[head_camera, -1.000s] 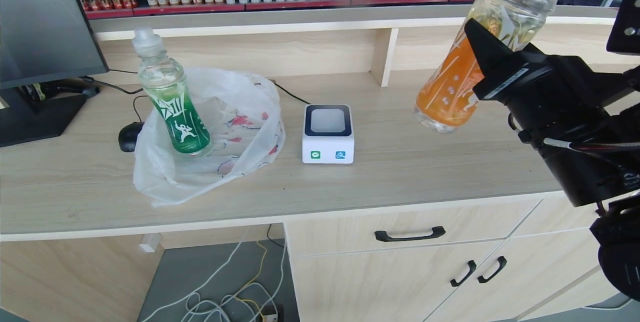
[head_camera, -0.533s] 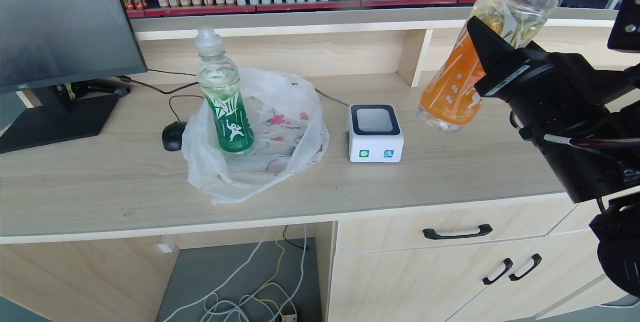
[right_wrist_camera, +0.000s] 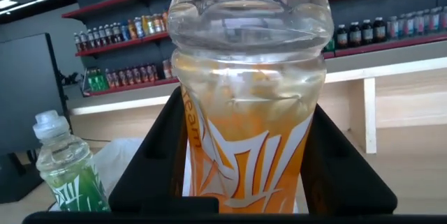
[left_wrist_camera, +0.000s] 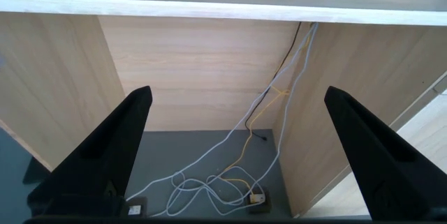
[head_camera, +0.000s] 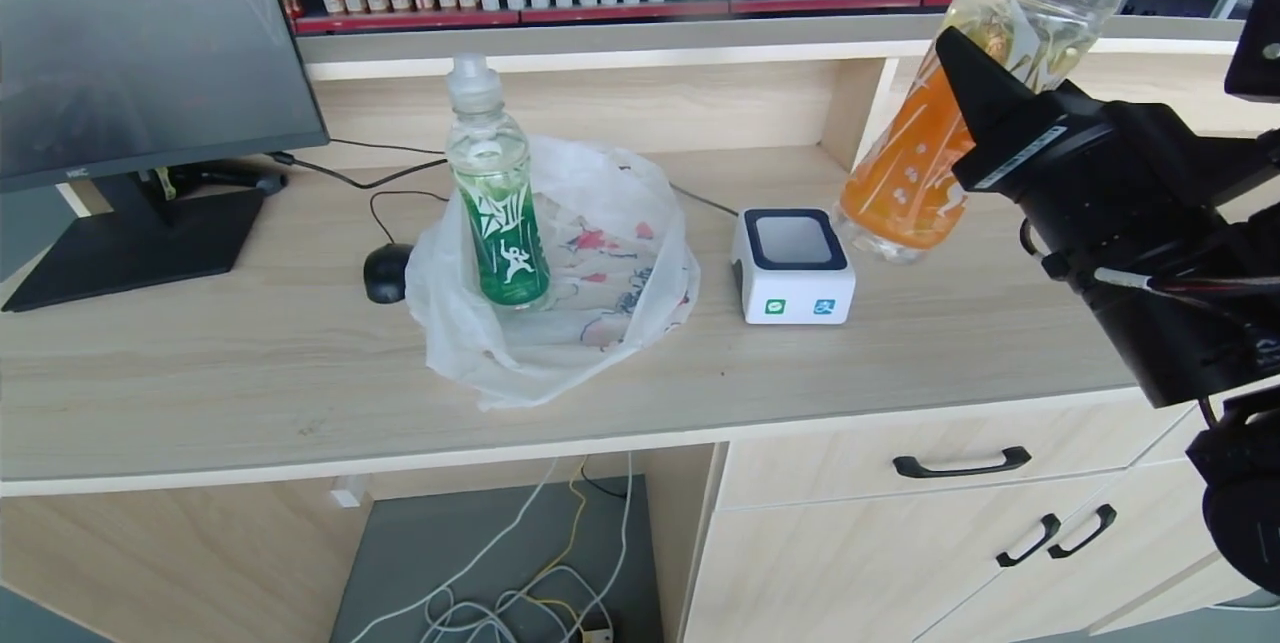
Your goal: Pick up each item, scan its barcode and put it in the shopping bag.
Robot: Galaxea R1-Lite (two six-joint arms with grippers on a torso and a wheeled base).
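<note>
Right gripper (right_wrist_camera: 246,103) clamped on orange bottle (head_camera: 900,183), which is held tilted in the air over the counter (head_camera: 250,373), near the scanner's (head_camera: 795,268) right side. Green bottle (head_camera: 500,223) stands upright inside the open bag (head_camera: 640,313), left of scanner. Left gripper (left_wrist_camera: 237,93) sits below counter level, jaws wide apart, facing floor cables (left_wrist_camera: 209,182).

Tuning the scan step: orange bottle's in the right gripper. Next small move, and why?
Probably lower the orange bottle over the scanner, label toward its window: the right gripper holds it tilted in the air beside the scanner; the green bottle already stands in the bag.
</note>
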